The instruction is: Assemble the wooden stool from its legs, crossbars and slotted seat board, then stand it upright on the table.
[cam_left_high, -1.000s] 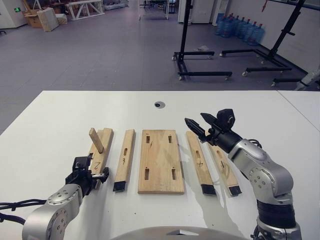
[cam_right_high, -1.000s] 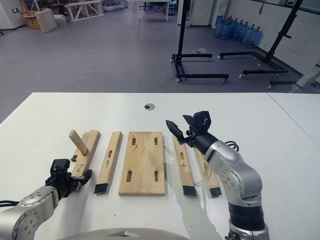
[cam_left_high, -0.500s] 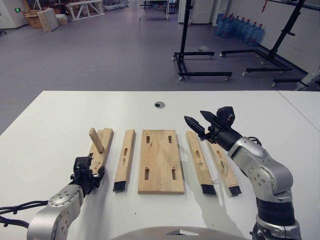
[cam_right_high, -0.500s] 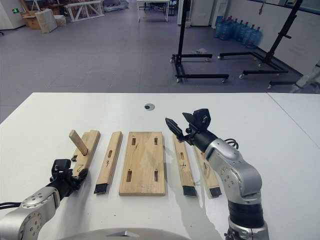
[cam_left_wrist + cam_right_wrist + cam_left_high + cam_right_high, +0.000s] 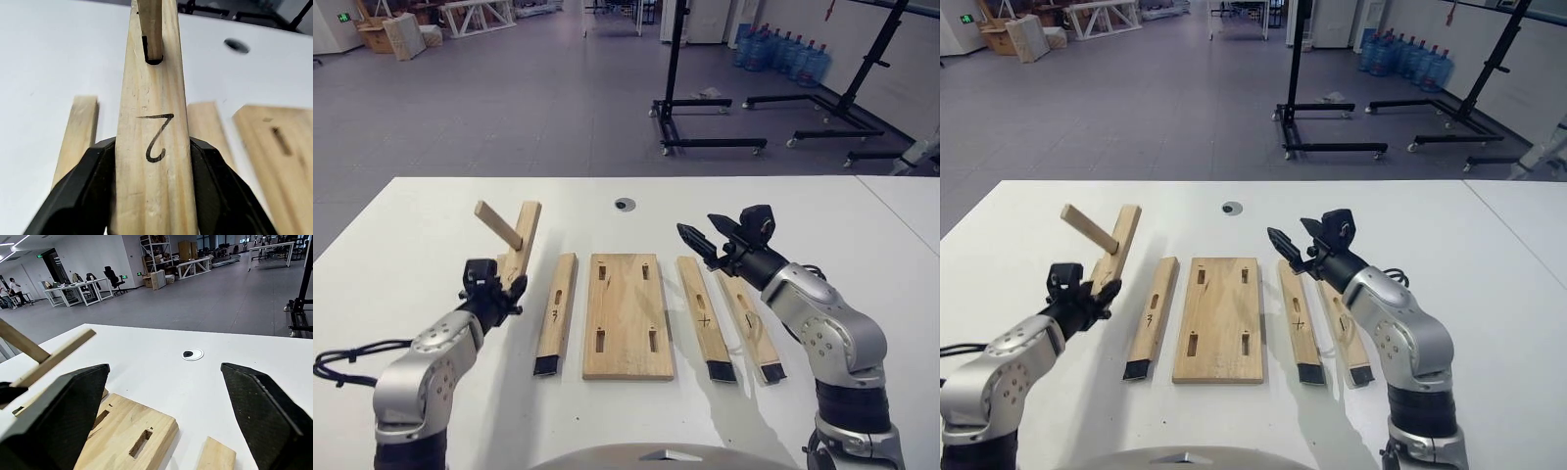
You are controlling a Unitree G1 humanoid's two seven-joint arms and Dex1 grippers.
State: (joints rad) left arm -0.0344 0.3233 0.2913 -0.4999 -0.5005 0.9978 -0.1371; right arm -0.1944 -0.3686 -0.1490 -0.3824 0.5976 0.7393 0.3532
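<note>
Change: the left gripper [image 5: 501, 290] has raised the leg marked 2 [image 5: 521, 240] off the table [image 5: 411, 225]. A second ago it lay flat; now it slants up and away from the fingers, with its crossbar [image 5: 498, 224] still plugged into the slot.
Meaning: the first leg-and-crossbar joint seems to hold under lifting, so this sub-assembly looks ready to be mated with another part. The stool is far from assembled.
Left arm: forearm low over the table, jaws clamped on the leg's lower end.
Right arm: hardly moved; the right gripper [image 5: 697, 227] hovers with its fingers spread wide and holds nothing.
Other parts: two legs [image 5: 703, 315] lie flat just under that gripper, the slotted seat board [image 5: 626, 313] beside them, and a fourth leg [image 5: 556, 311] near the left gripper.
</note>
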